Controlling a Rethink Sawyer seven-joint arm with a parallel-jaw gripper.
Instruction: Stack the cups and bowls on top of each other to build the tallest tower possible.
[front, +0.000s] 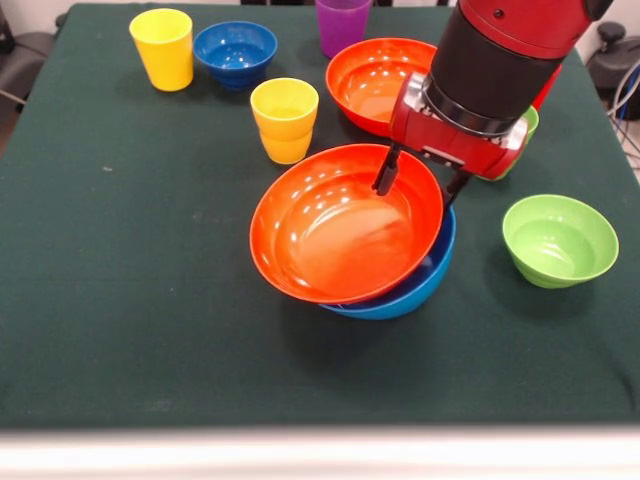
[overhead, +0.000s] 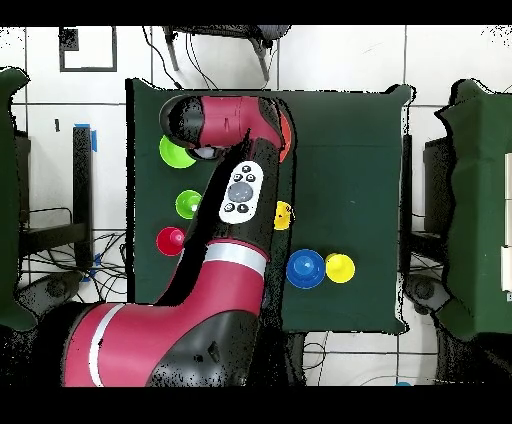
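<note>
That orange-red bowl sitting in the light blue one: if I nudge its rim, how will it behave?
The orange-red bowl sits tilted and off-centre in the light blue bowl, so a nudge would likely rock or slide it. Its glossy plastic looks slippery. It seems stiff and light, so it may shift easily. The gripper has its jaws straddling the far rim.

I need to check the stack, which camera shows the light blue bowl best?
The front view: the light blue bowl peeks out under the tilted orange-red bowl, near the gripper. In the overhead view the arm hides it.
</note>
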